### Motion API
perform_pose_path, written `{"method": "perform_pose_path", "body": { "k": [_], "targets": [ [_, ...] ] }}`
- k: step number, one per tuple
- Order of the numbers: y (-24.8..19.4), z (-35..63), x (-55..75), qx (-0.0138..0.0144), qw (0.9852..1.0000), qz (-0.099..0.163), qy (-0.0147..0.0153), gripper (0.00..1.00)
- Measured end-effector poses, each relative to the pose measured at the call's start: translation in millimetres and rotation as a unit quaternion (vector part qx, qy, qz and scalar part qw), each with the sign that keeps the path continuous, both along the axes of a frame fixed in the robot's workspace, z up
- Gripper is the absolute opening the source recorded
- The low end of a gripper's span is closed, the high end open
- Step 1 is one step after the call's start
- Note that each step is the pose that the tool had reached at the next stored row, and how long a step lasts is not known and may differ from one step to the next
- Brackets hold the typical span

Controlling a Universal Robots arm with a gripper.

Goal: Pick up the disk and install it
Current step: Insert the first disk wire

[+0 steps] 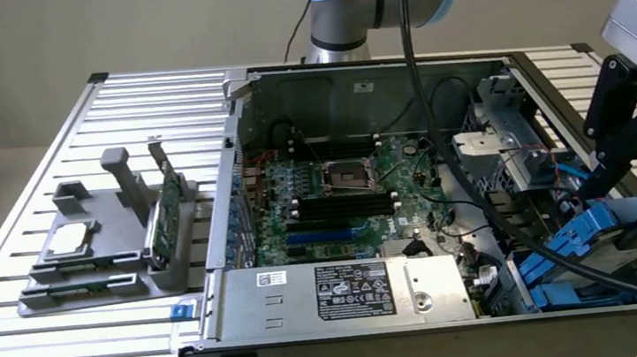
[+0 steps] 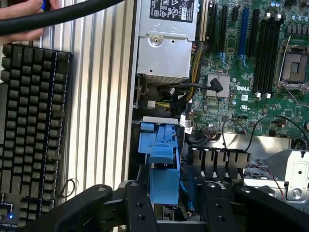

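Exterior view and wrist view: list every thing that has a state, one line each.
claw: part open around the disk
disk: resting tilted inside the case, at the exterior view's right
computer case: side open, board exposed
processor socket: bare, no cooler fitted
green card: standing upright in the grey holder
keyboard: one blue light lit

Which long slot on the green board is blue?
The single blue expansion slot on the motherboard. Slots on both sides of it are black, as are the memory slots nearer the processor socket.
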State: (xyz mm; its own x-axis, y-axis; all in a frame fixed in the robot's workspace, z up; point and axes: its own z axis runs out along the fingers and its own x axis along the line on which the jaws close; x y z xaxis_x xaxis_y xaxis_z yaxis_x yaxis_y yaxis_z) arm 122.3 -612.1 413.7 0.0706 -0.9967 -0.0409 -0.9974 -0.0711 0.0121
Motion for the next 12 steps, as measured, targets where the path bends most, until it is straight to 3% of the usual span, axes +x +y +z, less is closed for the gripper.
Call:
{"method": "perform_pose_path", "body": {
  "k": [1, 2, 5, 12],
  "targets": [
    [-0.5, -0.1, 0.0, 0.0, 1.0, 0.0, 0.001, 0.46],
    [-1.0, -0.3, 0.0, 0.0, 1.0, 0.0, 0.0018, 0.53],
    [-2.2, -1.6, -0.1, 0.0001, 1.0, 0.0, 0.0039, 0.53],
    [-8.0, -11.7, 0.0, 0.0022, 1.0, 0.002, 0.0045, 0.53]
  ]
}}
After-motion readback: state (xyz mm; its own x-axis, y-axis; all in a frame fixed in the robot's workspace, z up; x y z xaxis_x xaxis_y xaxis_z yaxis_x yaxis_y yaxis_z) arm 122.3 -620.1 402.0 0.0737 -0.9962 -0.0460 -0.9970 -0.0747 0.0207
